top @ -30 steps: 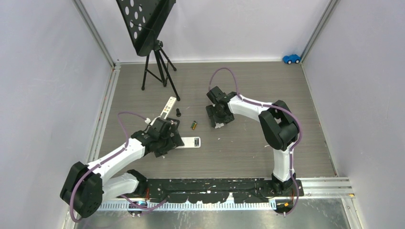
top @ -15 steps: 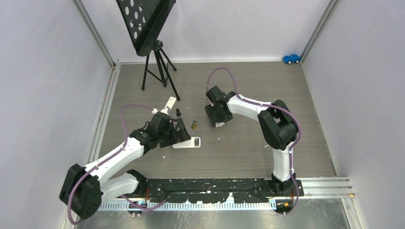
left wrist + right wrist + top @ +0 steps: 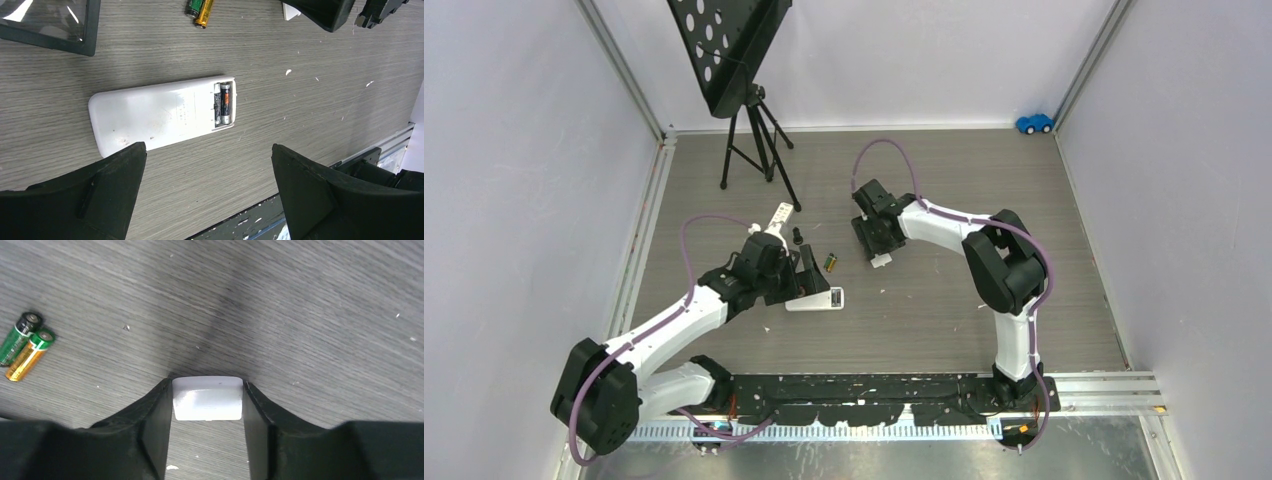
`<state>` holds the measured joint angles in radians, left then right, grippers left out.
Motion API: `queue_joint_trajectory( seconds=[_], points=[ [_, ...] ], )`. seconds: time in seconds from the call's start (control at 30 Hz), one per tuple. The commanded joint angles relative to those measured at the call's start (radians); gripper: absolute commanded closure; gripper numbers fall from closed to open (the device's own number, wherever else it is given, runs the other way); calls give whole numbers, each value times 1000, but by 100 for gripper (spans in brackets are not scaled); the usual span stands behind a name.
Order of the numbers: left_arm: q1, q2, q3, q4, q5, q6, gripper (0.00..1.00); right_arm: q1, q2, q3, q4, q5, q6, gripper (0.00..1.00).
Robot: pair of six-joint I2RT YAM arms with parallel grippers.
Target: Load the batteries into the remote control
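A white remote control [image 3: 822, 298] lies back-up on the table, its compartment open with two batteries [image 3: 222, 103] inside. It also shows in the left wrist view [image 3: 160, 114]. My left gripper [image 3: 809, 272] hovers over it, open and empty [image 3: 207, 150]. Two loose batteries [image 3: 830, 262] with green-yellow wrap lie side by side between the grippers [image 3: 24, 346]. My right gripper [image 3: 879, 256] is low at the table, shut on a small white battery cover [image 3: 207, 398].
A white power strip and a small black object [image 3: 798, 236] lie behind the left gripper. A black square tray [image 3: 47, 22] is beside the remote. A music stand tripod [image 3: 749, 130] stands far left; a blue toy car [image 3: 1034, 123] is far right.
My left gripper has moved off the remote's left end, up and toward the far right, and now hangs open over it. My right gripper has edged slightly left with the cover.
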<state>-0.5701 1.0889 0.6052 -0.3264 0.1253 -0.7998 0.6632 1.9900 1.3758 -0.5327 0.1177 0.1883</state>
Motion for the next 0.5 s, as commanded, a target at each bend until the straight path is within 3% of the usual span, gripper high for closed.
queue_joint_trajectory(
  seconds=[0.0,0.23,0.47],
  points=[
    [-1,-8,19,56,19,21,2,-2,40,-37,-19,20,37,59],
    [-2,-5,5,132,20,-7,3,-6,-49,-53,-23,69,187,59],
    [-2,67,14,293,60,-53,5,-12,-113,-35,-70,21,462,56]
  ],
)
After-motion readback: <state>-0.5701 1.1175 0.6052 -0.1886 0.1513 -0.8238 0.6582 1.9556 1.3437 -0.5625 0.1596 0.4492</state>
